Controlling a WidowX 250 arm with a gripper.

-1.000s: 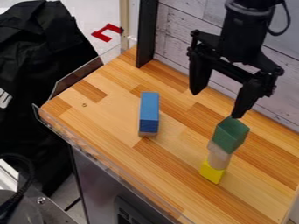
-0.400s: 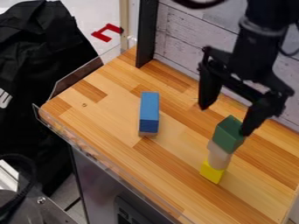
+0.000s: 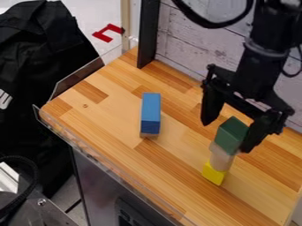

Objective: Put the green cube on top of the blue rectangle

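The wooden bench [image 3: 112, 114] abuts a plank wall [image 3: 178, 37]. Gripper [image 3: 226, 137]: jaws spread, straddling the green cube; contact appears possible at one jaw but is unconfirmed. Blue rectangle [image 3: 151, 108]: lies flat, long axis running near to far. Green cube [image 3: 231, 134]: one vertical edge toward camera, atop a pale block [image 3: 221, 159], above a yellow block [image 3: 213, 174].

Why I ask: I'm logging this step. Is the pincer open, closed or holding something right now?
Pincer: open, its fingers spread to either side of the green block, not closed on it.
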